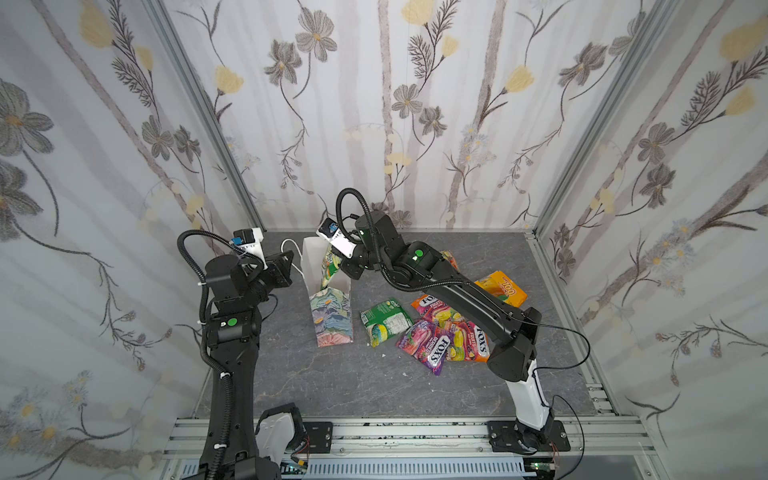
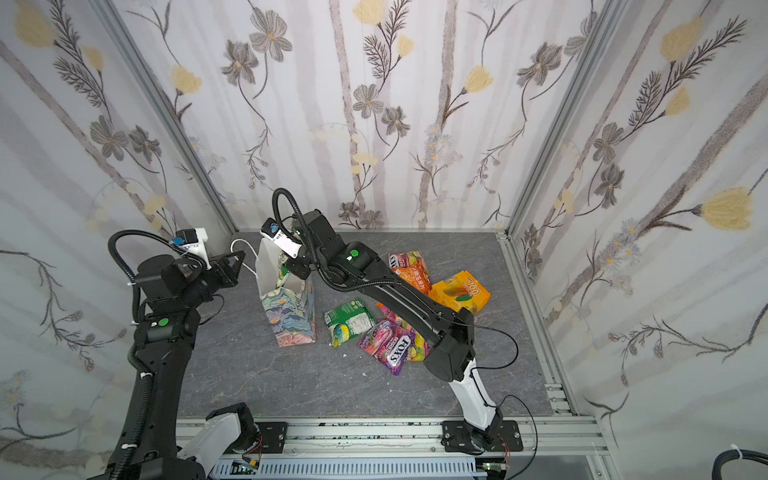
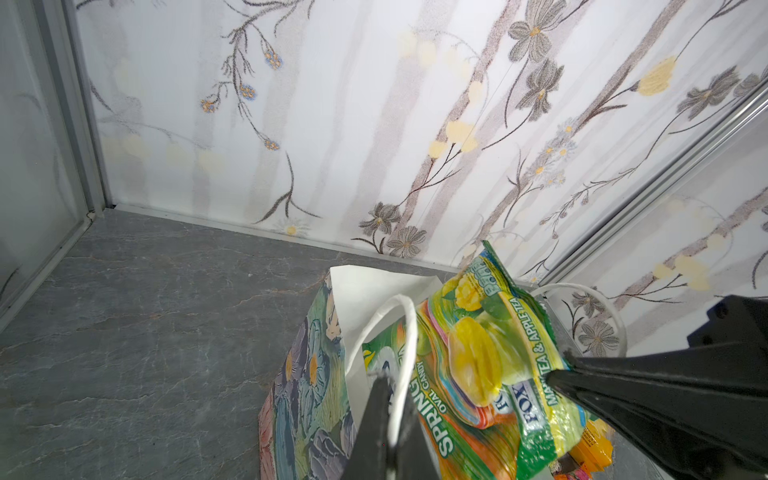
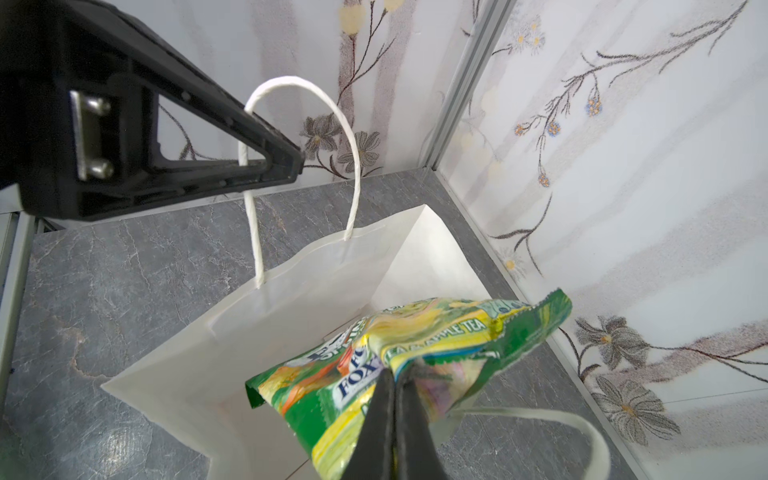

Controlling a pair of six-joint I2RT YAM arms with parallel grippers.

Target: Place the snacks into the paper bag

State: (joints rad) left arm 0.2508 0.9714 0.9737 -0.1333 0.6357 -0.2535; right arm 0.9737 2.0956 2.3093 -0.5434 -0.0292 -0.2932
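Note:
The paper bag point(image 1: 332, 320) stands upright left of centre, white inside point(image 4: 291, 299) and painted with flowers outside point(image 3: 307, 374). My left gripper point(image 3: 388, 378) is shut on one white cord handle point(image 4: 345, 124) at the bag's far-left side point(image 1: 293, 266). My right gripper point(image 4: 392, 376) is shut on a green FOX'S snack pouch point(image 4: 436, 332), held tilted over the bag's open mouth with its lower end inside point(image 1: 331, 266). The other snacks lie right of the bag: a green pack point(image 1: 384, 322), a purple pouch point(image 1: 428, 345), an orange pouch point(image 2: 409, 270) and a yellow-orange box point(image 1: 500, 289).
The second handle point(image 4: 582, 428) hangs loose by the right gripper. The back wall point(image 1: 395, 166) and the corner post point(image 4: 457, 83) are close behind the bag. The right arm point(image 1: 457, 291) stretches over the snack pile. Bare grey tabletop point(image 1: 353, 386) lies in front.

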